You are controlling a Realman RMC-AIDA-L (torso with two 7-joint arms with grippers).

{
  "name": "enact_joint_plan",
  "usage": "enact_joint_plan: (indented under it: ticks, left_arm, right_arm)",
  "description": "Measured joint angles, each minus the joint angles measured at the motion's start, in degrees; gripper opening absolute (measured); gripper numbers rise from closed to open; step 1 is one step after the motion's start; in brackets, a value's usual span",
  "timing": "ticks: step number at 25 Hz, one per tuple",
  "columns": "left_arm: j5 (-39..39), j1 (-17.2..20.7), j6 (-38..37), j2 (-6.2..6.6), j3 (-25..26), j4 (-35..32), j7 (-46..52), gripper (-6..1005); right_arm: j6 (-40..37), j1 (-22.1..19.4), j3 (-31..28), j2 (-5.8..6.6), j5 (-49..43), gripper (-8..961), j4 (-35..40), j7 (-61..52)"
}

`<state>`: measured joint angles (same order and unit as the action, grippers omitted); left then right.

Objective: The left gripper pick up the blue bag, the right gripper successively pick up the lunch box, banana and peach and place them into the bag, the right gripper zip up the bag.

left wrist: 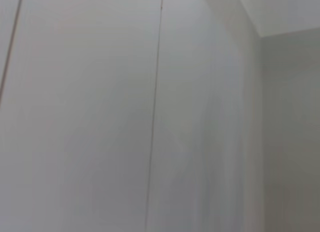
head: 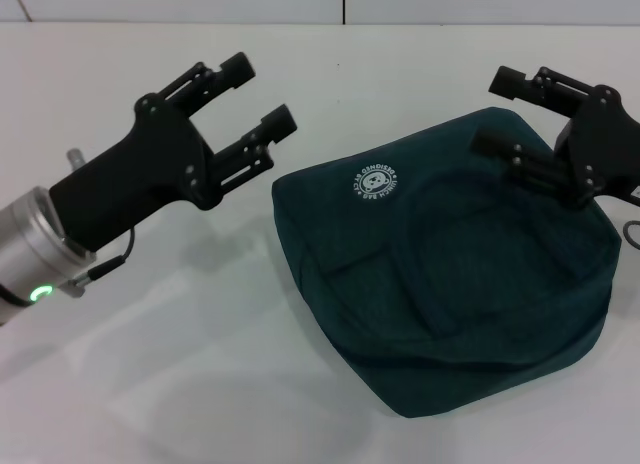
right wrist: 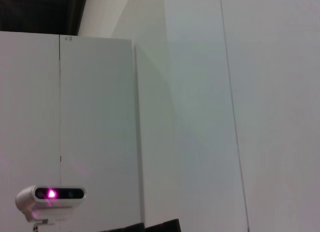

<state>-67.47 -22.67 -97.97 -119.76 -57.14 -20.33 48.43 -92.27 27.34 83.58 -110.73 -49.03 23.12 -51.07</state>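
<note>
The blue bag (head: 450, 274) lies flat on the white table, right of centre in the head view, its round white logo facing up. My left gripper (head: 260, 96) hovers left of the bag, open and holding nothing. Above the bag's far right corner, my right gripper (head: 490, 109) is open and holds nothing as well. The lunch box, banana and peach are out of view. Both wrist views show white wall panels.
The white table (head: 200, 364) spreads around the bag, with a white wall behind it. In the right wrist view a small white camera unit (right wrist: 50, 202) with a pink light sits against the wall panels.
</note>
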Motion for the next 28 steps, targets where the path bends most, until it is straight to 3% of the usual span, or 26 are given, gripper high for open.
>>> enact_joint_plan:
  ticks: [9,28]
  left_arm:
    - [-1.21,0.92,-1.03,0.0,-0.64,1.59,-5.03,860]
    - [-1.17,3.4,-3.25,-0.08,-0.78,3.04,-11.68,852]
  right_arm:
    - [-0.45,0.09,0.09,-0.06,-3.4,646,0.04,-0.32]
    - [-1.26,0.1,-0.07,-0.68,-5.48,645,1.24,-0.96]
